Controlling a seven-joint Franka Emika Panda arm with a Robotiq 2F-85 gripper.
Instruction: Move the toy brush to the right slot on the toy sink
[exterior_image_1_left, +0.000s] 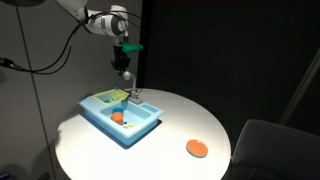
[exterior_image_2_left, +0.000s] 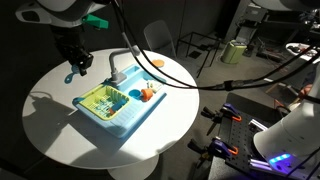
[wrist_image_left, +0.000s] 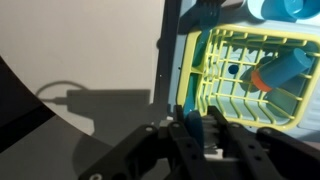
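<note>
As far as I can tell from where I stand, the gripper (exterior_image_2_left: 72, 68) has its fingers drawn in on a small blue thing, prob. the toy brush (exterior_image_2_left: 69, 78). It hangs just under the tips, up in the air and off one end of the toy sink (exterior_image_2_left: 125, 125). That blue bit shows in an exterior view and the wrist view. In an exterior view the gripper (exterior_image_1_left: 122, 72) is just a dark shape above the sink's (exterior_image_1_left: 130, 138) back edge, and what it holds can't be made out. The wrist view adds the two dark fingers (wrist_image_left: 176, 135) close together w/ a teal sliver between them. It also shows bare table (wrist_image_left: 90, 50) below and the sink off to one side.

One sink, light blue, on the round white table (exterior_image_1_left: 180, 110). Inside sits one yellow-green rack (wrist_image_left: 215, 60), seen in both exterior views too (exterior_image_2_left: 98, 100). The wrist view and an exterior view show one blue cylinder (wrist_image_left: 290, 68) w/ an orange end lying in that rack. Beside the rack lies one small orange piece (exterior_image_1_left: 117, 118) (also visible here (exterior_image_2_left: 148, 95)). One grey faucet (exterior_image_2_left: 112, 73) stands on the rim.

Out on the table, well apart from the sink, is one flat orange disc (exterior_image_1_left: 196, 148), in both exterior views.
</note>
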